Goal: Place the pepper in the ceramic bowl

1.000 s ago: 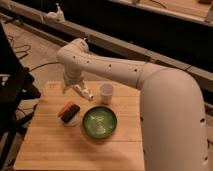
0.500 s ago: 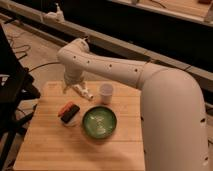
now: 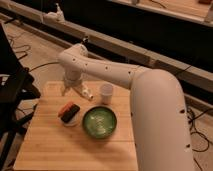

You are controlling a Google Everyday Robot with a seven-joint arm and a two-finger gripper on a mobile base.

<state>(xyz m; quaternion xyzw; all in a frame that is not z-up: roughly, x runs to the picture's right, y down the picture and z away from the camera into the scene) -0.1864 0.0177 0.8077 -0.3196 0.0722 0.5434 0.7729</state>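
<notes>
The pepper [image 3: 64, 107] is small and orange-red. It lies on a black block [image 3: 71, 114] at the left middle of the wooden table. The ceramic bowl [image 3: 99, 122], dark green with a rippled inside, stands just right of the block, and nothing shows inside it. My gripper [image 3: 69, 89] hangs from the white arm over the table's far left part, behind the pepper and a little above it. It is apart from the pepper and the bowl.
A small white cup [image 3: 106, 93] stands behind the bowl. A white bottle [image 3: 86, 93] lies between the gripper and the cup. The wooden table [image 3: 55, 147] has a black chair [image 3: 10, 85] to its left. A dark rail runs behind it.
</notes>
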